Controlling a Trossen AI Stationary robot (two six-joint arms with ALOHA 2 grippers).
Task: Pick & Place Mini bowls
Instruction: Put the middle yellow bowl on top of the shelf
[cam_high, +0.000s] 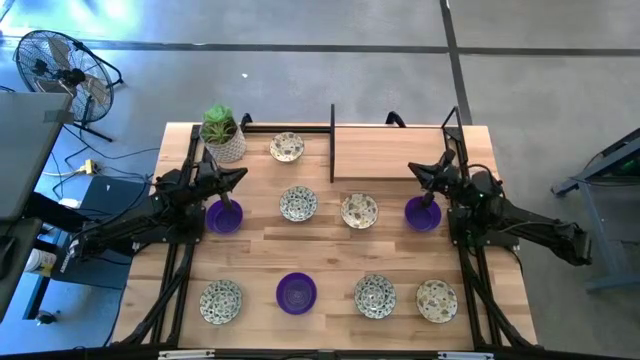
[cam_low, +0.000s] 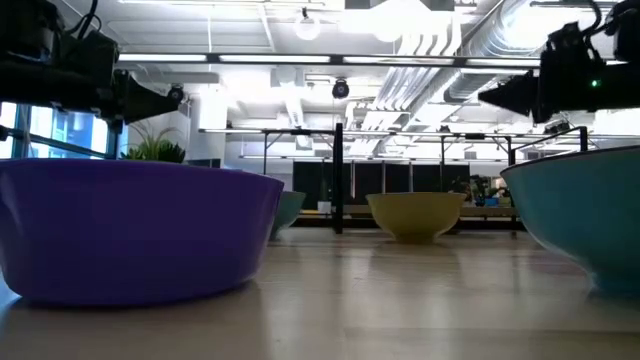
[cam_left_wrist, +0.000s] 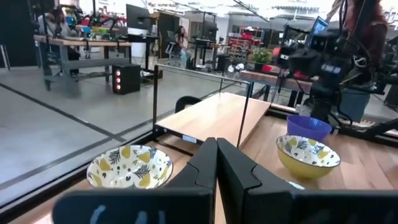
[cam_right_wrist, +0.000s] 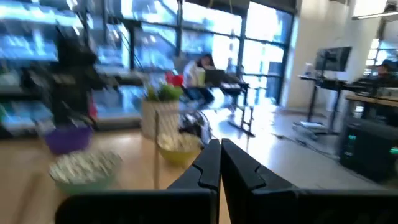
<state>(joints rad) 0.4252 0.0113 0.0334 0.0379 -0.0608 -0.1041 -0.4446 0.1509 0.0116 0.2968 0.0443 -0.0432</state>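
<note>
Three purple mini bowls (cam_high: 296, 292) (cam_high: 223, 216) (cam_high: 422, 213) and several cream patterned mini bowls (cam_high: 298, 204) (cam_high: 359, 211) (cam_high: 287, 148) are spread over the wooden table (cam_high: 330, 250). My left gripper (cam_high: 240, 176) hangs shut and empty above the left purple bowl. At the other side, the right gripper (cam_high: 412, 168) is shut and empty well above and behind the right purple bowl. The left wrist view shows shut fingers (cam_left_wrist: 205, 163), a patterned bowl (cam_left_wrist: 129, 167) and a purple bowl (cam_left_wrist: 308, 127). In the right wrist view the fingers (cam_right_wrist: 210, 163) are pressed together.
A white pot with a green plant (cam_high: 222, 135) stands at the back left. A black frame with a wooden shelf (cam_high: 390, 152) fills the back right. More patterned bowls (cam_high: 220, 301) (cam_high: 374, 296) (cam_high: 436, 300) line the front edge. A fan (cam_high: 60, 65) stands on the floor.
</note>
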